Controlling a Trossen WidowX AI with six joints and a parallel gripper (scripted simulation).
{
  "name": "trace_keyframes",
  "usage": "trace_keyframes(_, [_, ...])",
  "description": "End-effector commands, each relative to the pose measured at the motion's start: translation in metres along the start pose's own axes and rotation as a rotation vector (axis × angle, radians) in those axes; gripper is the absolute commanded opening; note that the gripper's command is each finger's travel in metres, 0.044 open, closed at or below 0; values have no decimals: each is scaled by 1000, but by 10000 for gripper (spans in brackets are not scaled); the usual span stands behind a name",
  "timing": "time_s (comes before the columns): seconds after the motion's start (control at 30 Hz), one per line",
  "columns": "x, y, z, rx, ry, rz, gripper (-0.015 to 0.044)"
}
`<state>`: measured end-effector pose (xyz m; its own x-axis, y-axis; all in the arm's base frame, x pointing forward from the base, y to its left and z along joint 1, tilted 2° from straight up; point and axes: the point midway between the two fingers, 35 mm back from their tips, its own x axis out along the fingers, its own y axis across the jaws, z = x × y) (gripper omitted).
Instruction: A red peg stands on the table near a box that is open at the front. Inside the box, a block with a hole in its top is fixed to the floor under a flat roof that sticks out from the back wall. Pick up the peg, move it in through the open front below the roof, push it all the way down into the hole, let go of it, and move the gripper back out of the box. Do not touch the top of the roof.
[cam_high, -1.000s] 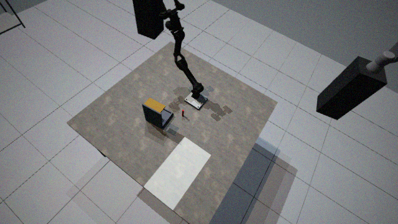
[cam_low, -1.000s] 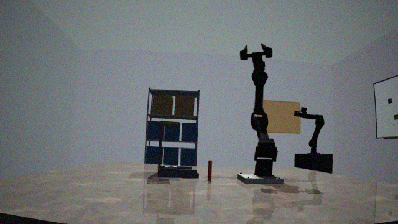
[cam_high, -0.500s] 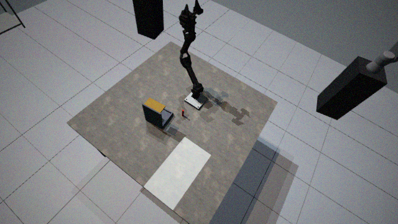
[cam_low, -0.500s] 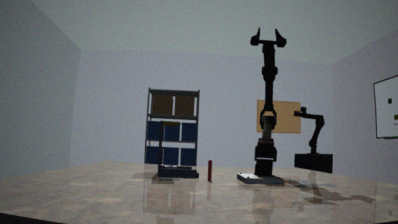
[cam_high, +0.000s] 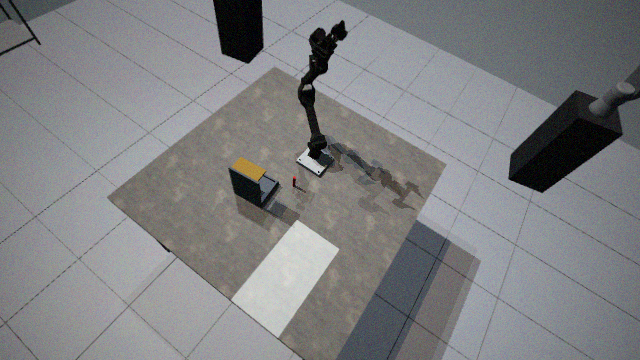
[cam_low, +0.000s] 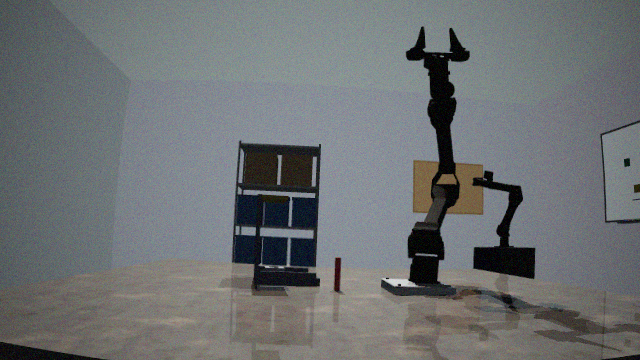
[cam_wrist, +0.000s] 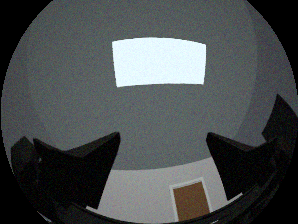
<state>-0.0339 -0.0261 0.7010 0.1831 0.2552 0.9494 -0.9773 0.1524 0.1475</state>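
Note:
The red peg (cam_high: 294, 182) (cam_low: 337, 275) stands upright on the table between the box and the arm's base. The dark box (cam_high: 245, 188) (cam_low: 287, 279) stands beside it, with its tall back wall on the side away from the peg. Its yellow roof (cam_high: 248, 169) (cam_low: 275, 199) sticks out from the top of that wall toward the peg's side. The block and its hole cannot be made out. My gripper (cam_high: 330, 31) (cam_low: 436, 29) (cam_wrist: 166, 137) is open and empty, high above the table and pointing upward, far from the peg. The wrist view shows neither peg nor box.
The arm's white base plate (cam_high: 311, 163) (cam_low: 400, 286) is near the peg, on the side away from the box. A white rectangle (cam_high: 287, 275) on the table (cam_high: 190, 210) is the ceiling light's reflection. A shelf rack (cam_low: 318, 215) and another arm on a dark stand (cam_low: 504, 260) are in the background.

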Motion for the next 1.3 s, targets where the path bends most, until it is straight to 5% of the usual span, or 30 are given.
trace_keyframes(0.0, [1, -19, -34, 45, 81, -53, 440])
trace_keyframes(0.6, [-30, -114, -132, 194, 277, -372, 440])
trace_keyframes(1.27, [-134, -250, -199, 551, 269, -939, 440])
